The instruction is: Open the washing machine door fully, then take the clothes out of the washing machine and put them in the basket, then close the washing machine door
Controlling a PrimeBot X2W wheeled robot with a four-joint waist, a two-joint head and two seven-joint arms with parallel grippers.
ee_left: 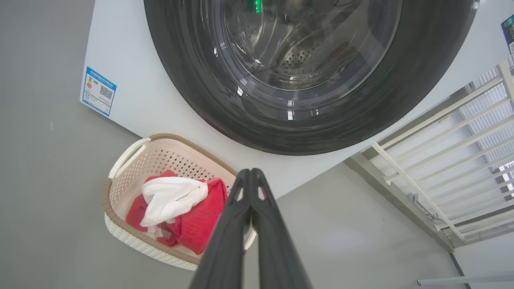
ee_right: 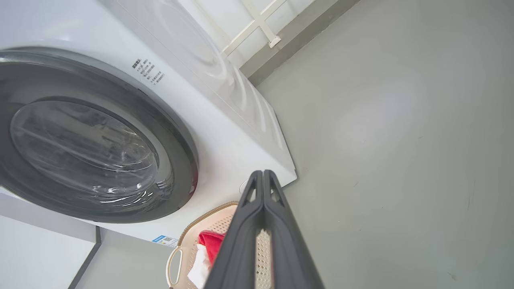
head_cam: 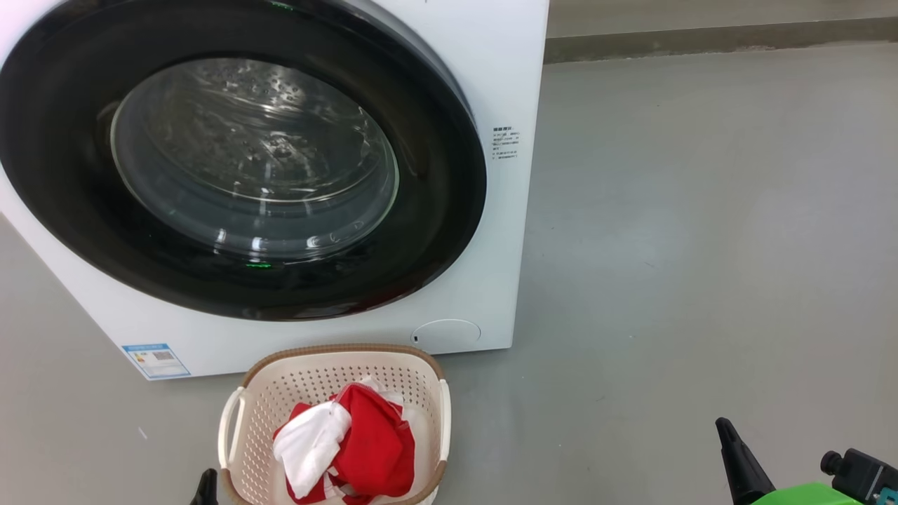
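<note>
Label (head_cam: 155, 360), blue, on washing machine (head_cam: 506, 63) unreadable; left gripper (ee_left: 250, 171), right gripper (ee_right: 263, 173) both closed

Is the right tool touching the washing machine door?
Apart. Head view: the right tool sits at lower right, with bare floor between it and the washing machine door.

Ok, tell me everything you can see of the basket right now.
The basket is rectangular with rounded corners, seemingly cream plastic, with perforated walls, a brown woven-look rim and white side handles. It stands upright on the grey floor just in front of the washing machine, below its closed door. Red and white clothes lie heaped inside. Whether it touches the machine cannot be told.
</note>
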